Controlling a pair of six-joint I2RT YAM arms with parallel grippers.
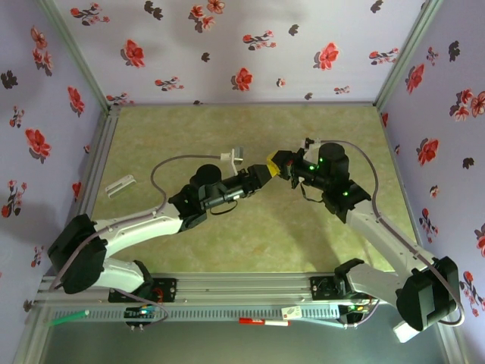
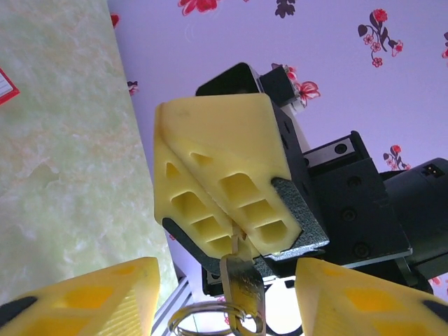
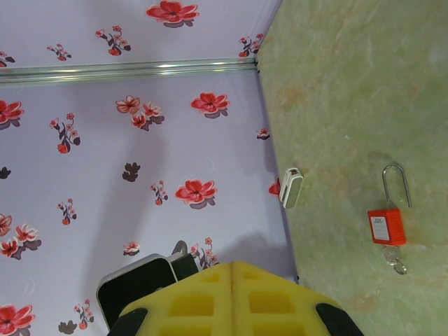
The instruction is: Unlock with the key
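key [image 2: 243, 280] hangs at the bottom middle of the left wrist view, its blade pinched between the pressed-together yellow fingers [image 2: 217, 175] of the right gripper [image 2: 238, 241], with its metal head and a wire ring [image 2: 210, 323] dangling below. the left gripper [image 1: 263, 174] has its own yellow fingers [image 2: 91, 297] spread at the lower corners, one on each side of the key, not touching it. seen from the top, both grippers meet nose to nose just above the centre of the green table [image 1: 151, 136]. in the right wrist view a red padlock [image 3: 387, 225] lies flat at the lower right, shackle pointing up, a small white block [image 3: 291, 187] near it against the flowered wall [image 3: 105, 175].
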